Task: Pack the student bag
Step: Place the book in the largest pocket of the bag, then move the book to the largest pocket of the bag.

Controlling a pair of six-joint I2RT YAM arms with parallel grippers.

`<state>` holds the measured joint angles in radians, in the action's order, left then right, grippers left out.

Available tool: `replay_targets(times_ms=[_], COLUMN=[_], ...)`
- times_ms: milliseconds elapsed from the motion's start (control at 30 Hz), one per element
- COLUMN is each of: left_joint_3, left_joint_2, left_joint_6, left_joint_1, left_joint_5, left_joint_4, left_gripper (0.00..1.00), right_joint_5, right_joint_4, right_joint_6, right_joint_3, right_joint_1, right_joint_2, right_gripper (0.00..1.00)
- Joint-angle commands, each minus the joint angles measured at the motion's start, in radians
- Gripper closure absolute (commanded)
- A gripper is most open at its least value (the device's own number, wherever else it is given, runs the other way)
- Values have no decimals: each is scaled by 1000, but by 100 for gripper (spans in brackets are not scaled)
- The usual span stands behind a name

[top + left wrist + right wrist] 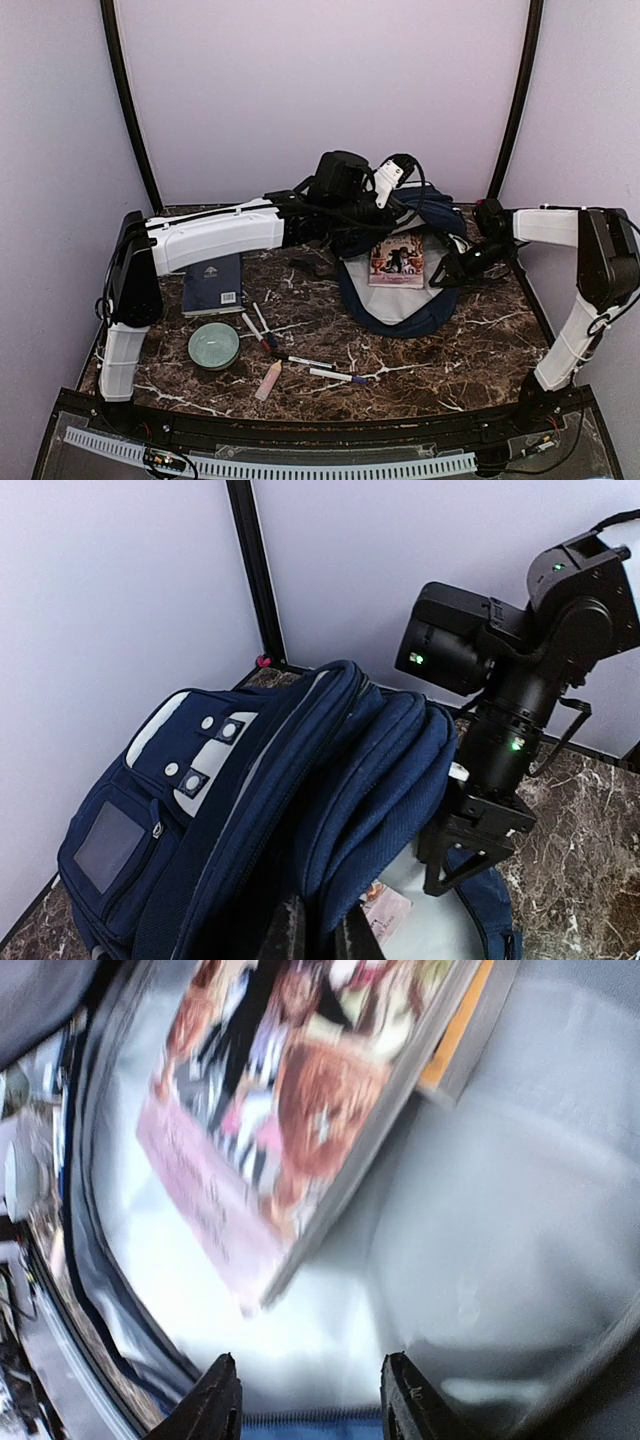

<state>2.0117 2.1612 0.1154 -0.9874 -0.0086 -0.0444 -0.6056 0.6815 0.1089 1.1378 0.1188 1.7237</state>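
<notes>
Right hand (pixel 312 1400) spread above blurred book (pixel 300 1110); student bag (pixel 520 1210) rim cut off.

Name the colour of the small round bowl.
The small round bowl is pale green, best in top external view.

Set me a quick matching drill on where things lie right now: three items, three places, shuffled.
Things:
1. picture book
2. navy book
3. green bowl

Places:
A. on the table, right beside the markers
B. inside the open student bag, on its pale lining
C. flat on the table, just behind the bowl

Pairs: 1-B, 2-C, 3-A
</notes>
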Motion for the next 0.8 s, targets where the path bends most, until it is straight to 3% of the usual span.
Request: replay_targets(times_ms=[0, 367, 633, 767], left_joint_3=[0, -22, -21, -23], left_joint_2=[-129, -130, -132, -131], left_joint_6=[-17, -41, -44, -49], left_joint_1=[-8, -8, -8, -8], left_joint_5=[-6, -1, 0, 7], left_joint_4=[161, 178, 171, 181], left_gripper=[100, 100, 100, 100], right_joint_5=[43, 108, 316, 452], right_joint_4=[26, 7, -51, -119], right_joint_6=[175, 360, 463, 531], right_joint_3=[-105, -187, -127, -95], right_joint_1=[19, 155, 303, 361], right_joint_2=[-90, -180, -247, -231], right_gripper=[53, 81, 78, 71])
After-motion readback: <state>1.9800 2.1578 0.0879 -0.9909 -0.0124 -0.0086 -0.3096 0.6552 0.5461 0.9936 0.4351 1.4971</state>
